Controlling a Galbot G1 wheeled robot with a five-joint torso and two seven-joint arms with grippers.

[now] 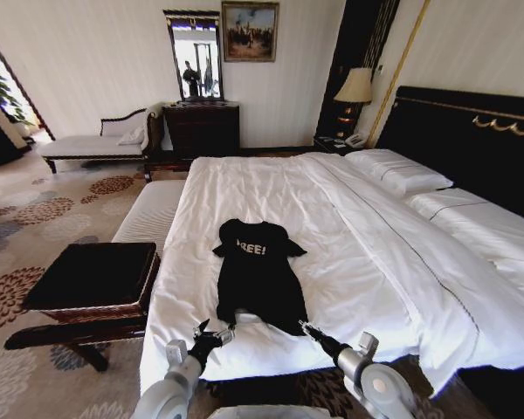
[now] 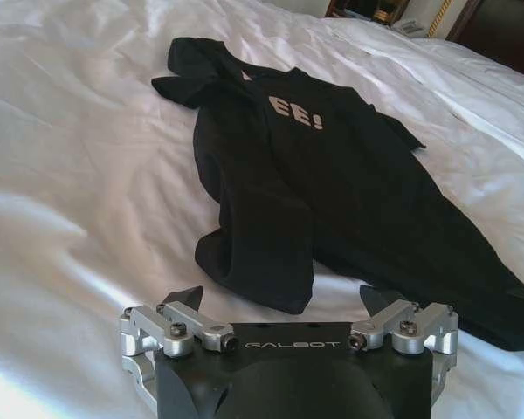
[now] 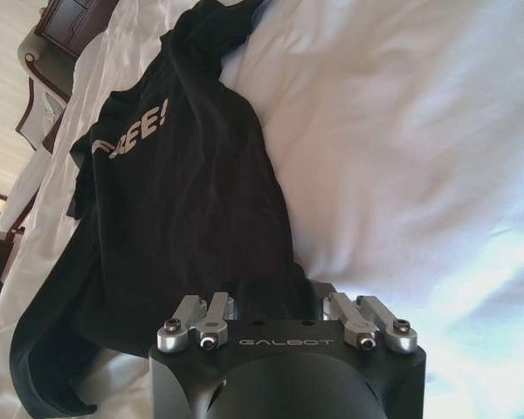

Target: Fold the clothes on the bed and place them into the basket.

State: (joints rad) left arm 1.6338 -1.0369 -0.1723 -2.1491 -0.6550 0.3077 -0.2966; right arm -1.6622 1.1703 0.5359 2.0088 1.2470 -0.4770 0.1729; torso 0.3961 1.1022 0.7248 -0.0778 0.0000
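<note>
You see a floor of flowery patterned carpet (image 1: 35,218), a white cushioned daybed (image 1: 92,144), a dark wooden dresser (image 1: 201,127), and a lit cream-shaded lamp (image 1: 355,87).

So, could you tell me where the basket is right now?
In the head view, the wicker basket stands on the carpet at the robot's left, beside the bed near its foot.
</note>
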